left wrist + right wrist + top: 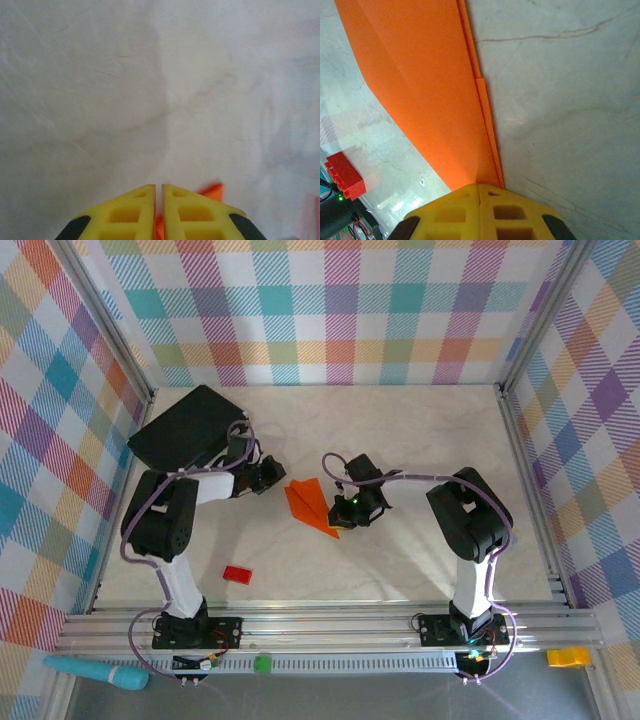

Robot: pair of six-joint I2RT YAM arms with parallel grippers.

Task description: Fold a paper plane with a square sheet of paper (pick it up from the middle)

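I'm counting 1 paper plane [312,503] mid-table | left gripper [158,186] hovering at its left edge, right gripper [479,185] pinching its right side | 1 red block [237,574] near-left | 1 black case [185,427] far-left

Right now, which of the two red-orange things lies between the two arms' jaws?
The paper plane: flat, bright orange, pointed and creased, between both jaws. The small red block sits apart, lower in the top view.
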